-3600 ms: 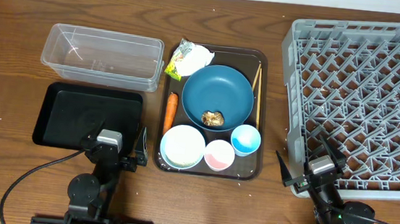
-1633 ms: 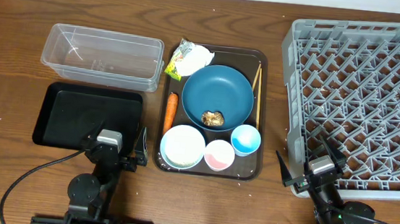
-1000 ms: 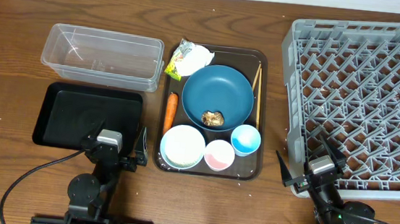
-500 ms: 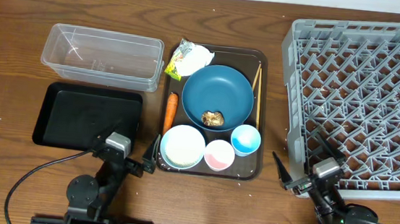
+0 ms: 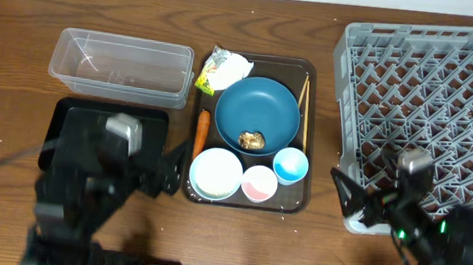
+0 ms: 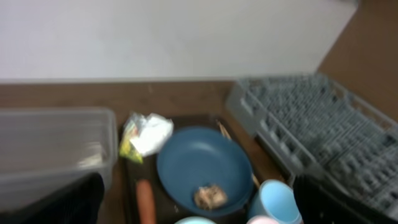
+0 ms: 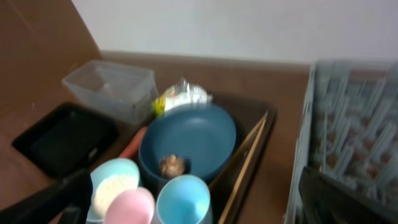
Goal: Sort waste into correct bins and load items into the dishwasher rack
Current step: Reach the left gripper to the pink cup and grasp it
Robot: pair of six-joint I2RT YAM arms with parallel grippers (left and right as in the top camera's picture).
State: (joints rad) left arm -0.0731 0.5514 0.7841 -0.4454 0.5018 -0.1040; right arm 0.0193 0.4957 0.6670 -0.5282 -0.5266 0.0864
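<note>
Dishwasher rack (image 5: 341,82): fills the desk's right side from the far-right corner toward the near edge; nothing loaded yet.
Serving tray (image 5: 247,205): mid-desk, between the bins and the rack; carries all the waste and all the items.
Clear tub (image 5: 122,67): toward the desk's far-left, just beside the serving tray's far-left corner.
Black tray (image 5: 70,116): just nearer than the tub, beside the serving tray's left edge.
Left gripper (image 5: 144,154): blurred overhead; jaws spread wide, nothing between them; hangs over the black tray's right end.
Right gripper (image 5: 367,185): jaws equally wide and empty; hangs at the rack's near-left corner.
Dark-blue bowl (image 5: 258,109): centre of the serving tray.
White bowl (image 5: 216,172): near-left corner of the serving tray; holds rice (image 7: 112,188).
Wrapper (image 5: 223,68): far-left corner of the serving tray.
Chopsticks (image 5: 303,113): along the serving tray's right edge, long axis near-to-far; nearer the right gripper and the rack.
Carrot (image 5: 201,132): along the serving tray's left edge, long axis near-to-far; just ahead and right of the left gripper, well apart from the right one. Probably the left gripper's pick, with both bins on that side and jaws set across the axis.
Light-blue cup (image 5: 290,165): near-right part of the serving tray.
Pink cup (image 5: 259,183): near edge, between white bowl and light-blue cup.
Brown lump (image 5: 252,139): inside the dark-blue bowl, near side.
</note>
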